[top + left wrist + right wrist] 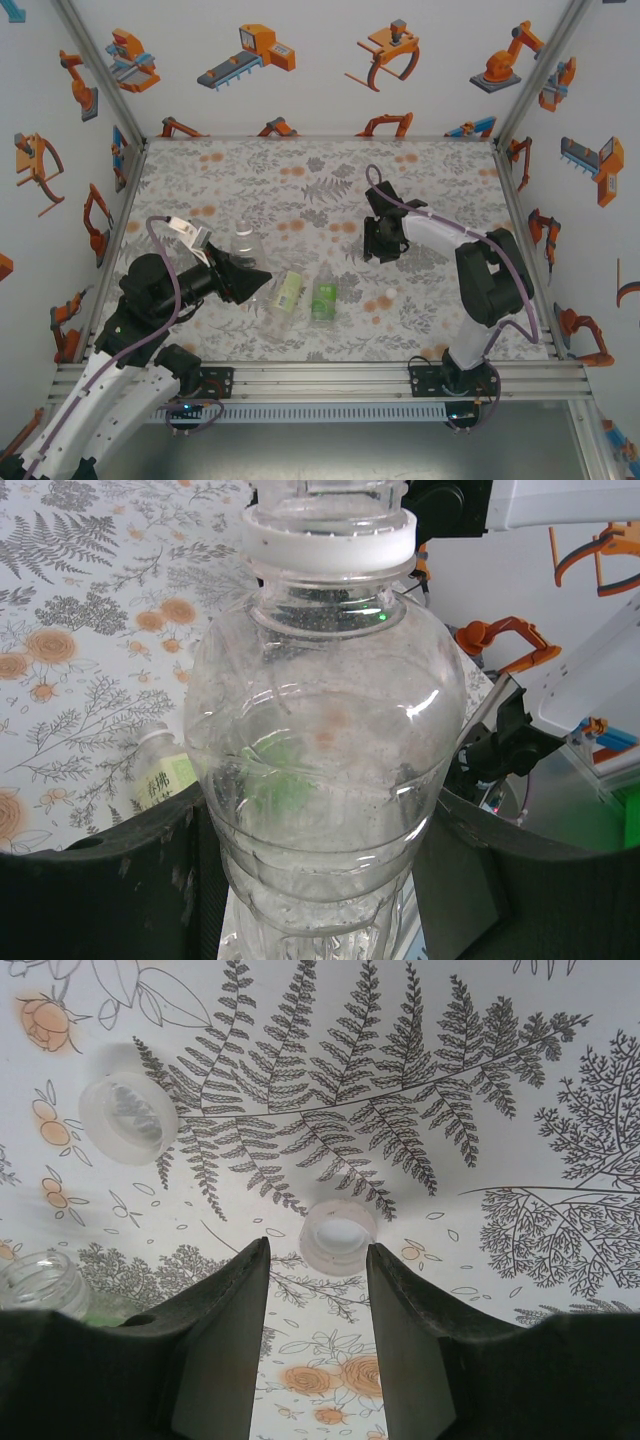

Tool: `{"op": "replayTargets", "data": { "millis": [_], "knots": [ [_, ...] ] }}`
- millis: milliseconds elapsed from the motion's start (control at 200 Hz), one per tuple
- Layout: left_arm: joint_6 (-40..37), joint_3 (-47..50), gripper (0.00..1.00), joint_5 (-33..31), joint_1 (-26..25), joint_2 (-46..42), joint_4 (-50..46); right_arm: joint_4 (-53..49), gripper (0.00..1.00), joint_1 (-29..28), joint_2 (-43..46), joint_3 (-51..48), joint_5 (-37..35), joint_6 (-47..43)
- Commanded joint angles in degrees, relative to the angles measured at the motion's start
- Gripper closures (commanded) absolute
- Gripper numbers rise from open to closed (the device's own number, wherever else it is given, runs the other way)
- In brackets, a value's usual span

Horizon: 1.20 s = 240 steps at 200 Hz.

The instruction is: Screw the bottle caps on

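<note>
My left gripper (320, 880) (250, 278) is shut on the unlabelled clear bottle (325, 730) (243, 243), which stands upright with a white ring (330, 542) round its neck. Two other bottles lie on the table: one with a pale yellow-green label (287, 293) (165, 780) and one with a bright green label (323, 298). My right gripper (317, 1245) (380, 243) is open just over the table, nothing between its fingers. A white cap (338, 1235) lies open side up just beyond its fingertips. A second, translucent cap (128, 1117) lies further off to the left. Another white cap (389, 293) rests near the right arm.
The flower-patterned table (300, 180) is walled in by white panels with orange robot pictures (250, 50). An open bottle mouth (40, 1280) shows at the lower left of the right wrist view. An aluminium rail (330, 375) runs along the near edge.
</note>
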State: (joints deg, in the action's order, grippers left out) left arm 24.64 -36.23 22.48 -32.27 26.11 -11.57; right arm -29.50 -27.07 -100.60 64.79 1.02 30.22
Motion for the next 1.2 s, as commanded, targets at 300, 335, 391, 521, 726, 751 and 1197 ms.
{"op": "replayTargets", "data": {
  "millis": [300,335,391,521,726,751,1197],
  "knots": [
    [1.0,0.6,0.89,0.0,-0.3,0.0,2.3,0.0,0.57,0.3,-1.3,-1.4,0.1,1.4],
    [1.1,0.6,0.89,0.0,-0.3,-0.1,2.4,0.0,0.57,0.3,-1.3,-1.3,0.3,1.5],
    [1.0,0.6,0.89,-0.1,-0.3,-0.2,2.4,-0.2,0.57,0.2,-1.0,-1.0,0.4,1.6],
    [1.0,0.5,0.89,-0.2,-0.3,-0.1,2.5,-1.3,0.57,0.2,0.1,0.5,0.0,1.3],
    [1.0,0.7,0.89,-0.2,-0.3,0.1,2.6,-4.0,0.56,0.3,1.0,3.1,-1.2,0.8],
    [1.0,0.7,0.89,-0.2,-0.3,0.1,2.8,-4.1,0.56,0.2,1.1,3.2,-1.5,0.8],
    [1.0,0.5,0.89,0.3,-0.3,1.1,3.5,-5.3,0.52,0.2,-0.8,3.3,-2.8,0.5]
  ]
}}
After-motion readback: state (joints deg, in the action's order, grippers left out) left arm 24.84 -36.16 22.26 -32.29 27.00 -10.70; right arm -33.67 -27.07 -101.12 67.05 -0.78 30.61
